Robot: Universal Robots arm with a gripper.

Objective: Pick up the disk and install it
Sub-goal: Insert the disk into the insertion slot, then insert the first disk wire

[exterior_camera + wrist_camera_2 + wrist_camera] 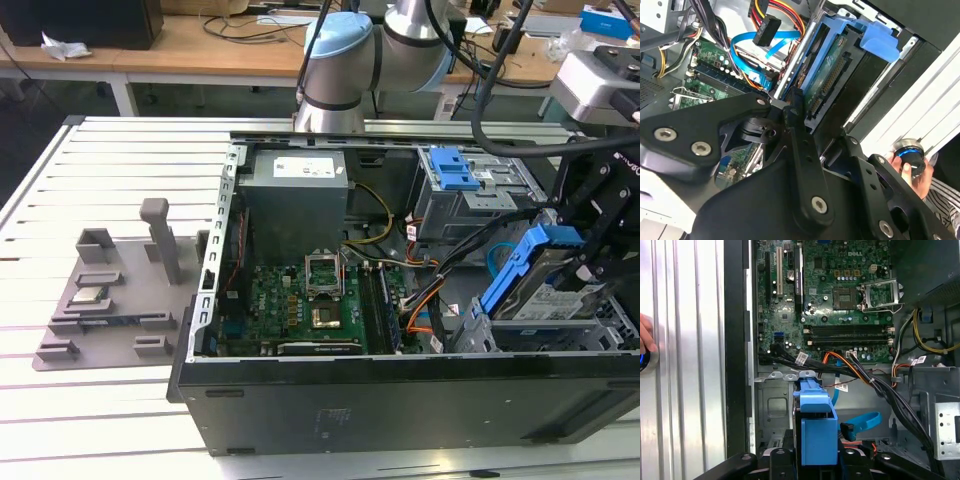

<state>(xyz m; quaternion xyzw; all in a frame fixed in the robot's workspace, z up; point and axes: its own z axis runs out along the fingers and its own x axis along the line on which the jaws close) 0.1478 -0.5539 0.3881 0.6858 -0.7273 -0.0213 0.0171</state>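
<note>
Blue plastic frames the disk [556, 292], which you have already lifted: it hangs tilted in the gripper [590, 262] over the drive bay [520, 330] at the exterior view's right end of the open computer case [400, 400], so picking is done and seating is left, by my judgement. The black fingers [800, 145] look pressed against the disk's edge in the second wrist view, pinching it. Room is tight: orange and black cables [860, 372] cross just beside the bay, the case wall [560, 350] sits right below, and the motherboard [300, 300] lies near. A person's hand [912, 172] rests on a knob [908, 152] outside the case.
</note>
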